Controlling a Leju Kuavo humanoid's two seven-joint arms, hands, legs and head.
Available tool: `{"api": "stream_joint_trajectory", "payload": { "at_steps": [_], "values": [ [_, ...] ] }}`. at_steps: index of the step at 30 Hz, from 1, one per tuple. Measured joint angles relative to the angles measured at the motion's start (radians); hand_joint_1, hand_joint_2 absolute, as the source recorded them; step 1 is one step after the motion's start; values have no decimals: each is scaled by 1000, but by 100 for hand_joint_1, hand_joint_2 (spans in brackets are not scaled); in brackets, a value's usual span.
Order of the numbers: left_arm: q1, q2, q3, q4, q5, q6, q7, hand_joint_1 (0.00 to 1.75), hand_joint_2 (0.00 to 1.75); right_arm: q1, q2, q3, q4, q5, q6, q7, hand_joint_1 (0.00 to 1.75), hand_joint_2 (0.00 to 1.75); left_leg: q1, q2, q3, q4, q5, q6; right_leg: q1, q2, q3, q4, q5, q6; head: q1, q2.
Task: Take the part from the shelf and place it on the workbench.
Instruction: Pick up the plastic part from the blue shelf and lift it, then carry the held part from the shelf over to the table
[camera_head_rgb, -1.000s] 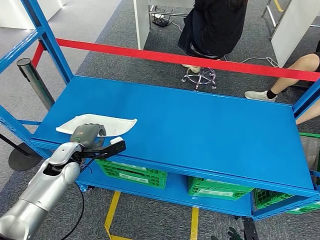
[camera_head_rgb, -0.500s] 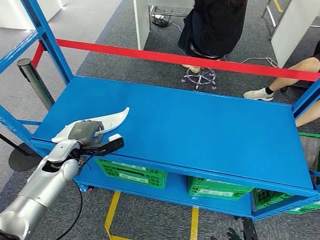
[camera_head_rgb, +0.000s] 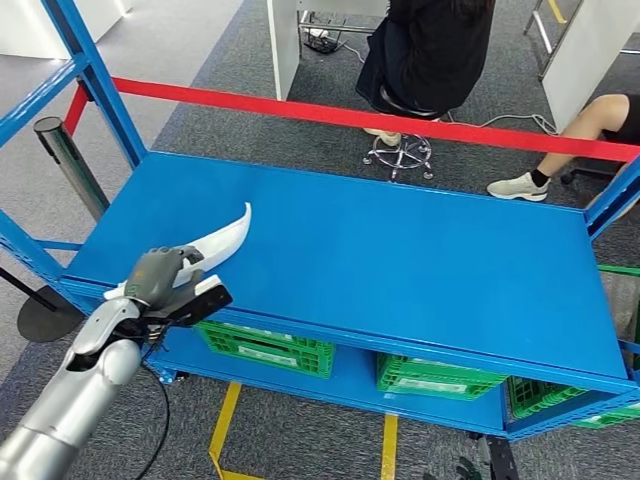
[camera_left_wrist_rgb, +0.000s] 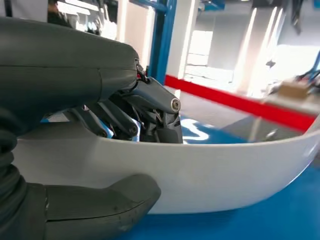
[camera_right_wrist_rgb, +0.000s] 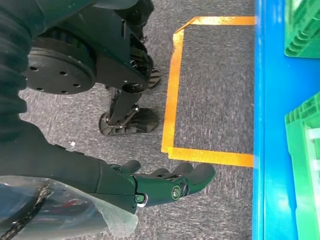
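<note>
Blue and wide, the shelf (camera_head_rgb: 377, 240) has grey carpet behind it, a red rope (camera_head_rgb: 362, 115) across the back, and green crates (camera_head_rgb: 264, 345) on the level below. At the shelf's near left corner, the left hand (camera_head_rgb: 157, 277) has its fingers and thumb clamped on the part (camera_head_rgb: 219, 238), a long white curved piece. Its far tip points up off the shelf, so the lifting step looks to be in hand. Next, the part should come fully away from the shelf and be carried to the workbench without bumping the blue post (camera_head_rgb: 94, 80). Below the shelf, the right hand (camera_right_wrist_rgb: 166, 182) hangs over the carpet, fingers straight and holding nothing. No writing can be read
</note>
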Motion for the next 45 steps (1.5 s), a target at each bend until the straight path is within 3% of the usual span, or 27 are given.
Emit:
{"api": "stream_joint_trajectory", "payload": {
  "at_steps": [4, 6, 8, 10, 11, 12, 13, 15, 17, 20, 21, 23, 25, 26, 27, 28, 30, 32, 33, 36, 37, 38, 40, 41, 42, 43, 45],
  "values": [
    [159, -4, 16, -188, 61, 94, -94, 175, 175, 11, 0, 2, -19, -17, -21, -29, 0, 175, -5, 1, -1, 3, 1, 13, -6, 1, 1, -6, 7, 13, -1, 0],
    [245, -11, 17, -284, 71, 155, -146, 175, 175, 21, -3, 2, -34, -24, -25, -57, 0, 175, -2, 7, 4, -16, 13, 24, -5, 0, -7, 2, -8, 18, 1, 0],
    [331, -19, 19, -373, 81, 222, -196, 175, 175, 33, -7, 1, -52, -42, -9, -90, 0, 175, 0, 15, 6, -33, 24, 33, -2, -4, -41, 77, -68, 17, 3, 0],
    [409, -27, 20, -446, 95, 281, -242, 175, 175, 45, -8, 1, -67, -62, 12, -116, 0, 175, -2, 17, -1, -33, 26, 35, -1, -6, -94, 210, -134, 15, 3, 0],
    [441, -30, 20, -475, 101, 301, -259, 175, 175, 51, -9, 0, -73, -68, 18, -123, 0, 175, -4, 18, -4, -30, 26, 35, -1, -6, -111, 256, -146, 15, 3, 0],
    [468, -34, 20, -499, 104, 314, -270, 175, 175, 56, -9, 0, -78, -71, 22, -127, 0, 175, -4, 18, -7, -26, 27, 34, -1, -6, -112, 269, -138, 15, 3, 0],
    [488, -37, 20, -520, 107, 321, -276, 175, 175, 60, -10, 0, -83, -73, 23, -128, 0, 175, -4, 17, -11, -22, 27, 34, -2, -6, -95, 241, -112, 16, 3, 0],
    [512, -42, 21, -552, 111, 326, -280, 175, 175, 60, -11, -1, -94, -75, 24, -129, 0, 175, -3, 14, -20, -9, 27, 27, -3, -9, -24, 116, -56, 17, 4, 0],
    [520, -44, 22, -577, 113, 327, -279, 175, 175, 57, -12, -2, -104, -77, 24, -129, 0, 175, -6, 12, -32, 7, 29, 14, -1, -8, 20, 33, -35, 12, 4, 0],
    [535, -46, 26, -602, 116, 344, -296, 175, 175, 59, -12, -2, -114, -81, 27, -131, 0, 175, -5, 8, -44, 19, 36, -6, 0, -7, 5, 28, -32, -8, 4, 0],
    [544, -48, 27, -608, 121, 358, -311, 175, 175, 61, -12, -2, -116, -83, 29, -132, 0, 175, -3, 7, -49, 27, 25, -12, 0, -8, -2, 29, -27, -17, 4, 0],
    [562, -50, 27, -621, 141, 392, -348, 175, 175, 64, -12, -2, -121, -87, 36, -137, 0, 175, 0, 5, -72, 94, -46, -25, -2, -11, -16, 28, -13, -34, 1, 0],
    [572, -51, 25, -627, 161, 420, -378, 175, 175, 64, -12, -3, -125, -89, 39, -140, 0, 175, 4, 5, -104, 217, -137, -33, 0, -13, -32, 29, 3, -40, -1, 0],
    [576, -51, 23, -628, 172, 431, -391, 175, 175, 64, -12, -4, -126, -89, 39, -140, 0, 175, 5, 5, -110, 267, -159, -34, 2, -15, -43, 30, 11, -41, -1, 0],
    [578, -51, 20, -628, 182, 441, -403, 175, 175, 64, -12, -4, -126, -89, 39, -140, 0, 175, 6, 5, -104, 290, -159, -34, 3, -16, -53, 30, 19, -41, -1, 0],
    [580, -51, 17, -628, 192, 451, -414, 175, 175, 64, -12, -4, -126, -89, 39, -140, 0, 175, 7, 5, -82, 276, -140, -32, 5, -17, -63, 31, 26, -40, -1, 0],
    [580, -51, 10, -629, 207, 466, -434, 175, 175, 63, -12, -3, -130, -89, 38, -140, 0, 175, 5, 4, 7, 153, -85, -21, 6, -17, -78, 32, 41, -37, -1, 0],
    [578, -51, 5, -632, 216, 476, -449, 175, 175, 63, -12, -1, -138, -90, 31, -140, 0, 175, 1, 1, 91, 17, -69, -9, 8, -14, -88, 31, 55, -28, -1, 0],
    [578, -51, 2, -634, 220, 481, -456, 175, 175, 64, -13, 1, -141, -91, 26, -140, 0, 175, -3, 0, 109, -19, -72, -6, 7, -13, -92, 30, 64, -22, -1, 0],
    [578, -51, -9, -635, 233, 490, -474, 175, 175, 72, -20, 2, -151, -102, 6, -142, 0, 175, -5, 8, 100, -42, -54, 7, 3, -9, -104, 28, 75, -1, 0, 0],
    [578, -51, -12, -635, 236, 492, -477, 175, 175, 77, -22, 3, -156, -106, 0, -142, 0, 175, -4, 14, 91, -46, -43, 15, 3, -8, -113, 41, 53, 4, 3, 0],
    [578, -51, -15, -635, 240, 493, -479, 175, 175, 81, -25, 5, -161, -109, -5, -142, 0, 175, -2, 21, 81, -50, -32, 22, 3, -9, -125, 74, 12, 7, 5, 0],
    [578, -51, -20, -635, 245, 494, -479, 175, 175, 84, -28, 8, -171, -112, -12, -141, 0, 175, -6, 35, 56, -48, -13, 30, 3, -10, -157, 188, -84, 13, 9, 0],
    [578, -51, -22, -635, 246, 494, -479, 175, 175, 85, -29, 9, -175, -114, -15, -139, 0, 175, -8, 43, 42, -47, -3, 31, 3, -10, -167, 247, -110, 15, 9, 0],
    [578, -51, -25, -635, 246, 494, -479, 175, 175, 85, -30, 10, -178, -115, -18, -138, 0, 175, -9, 51, 28, -45, 7, 32, 3, -10, -166, 285, -110, 18, 9, 0],
    [578, -51, -27, -635, 246, 494, -479, 175, 175, 86, -32, 10, -181, -116, -21, -137, 0, 175, -11, 60, 13, -41, 15, 31, 3, -11, -151, 293, -88, 19, 9, 0],
    [577, -51, -31, -635, 247, 494, -480, 175, 175, 90, -36, 11, -187, -120, -27, -135, 0, 175, -11, 76, -16, -27, 28, 28, 4, -31, -72, 211, -28, 20, 9, 0]
  ]
}}
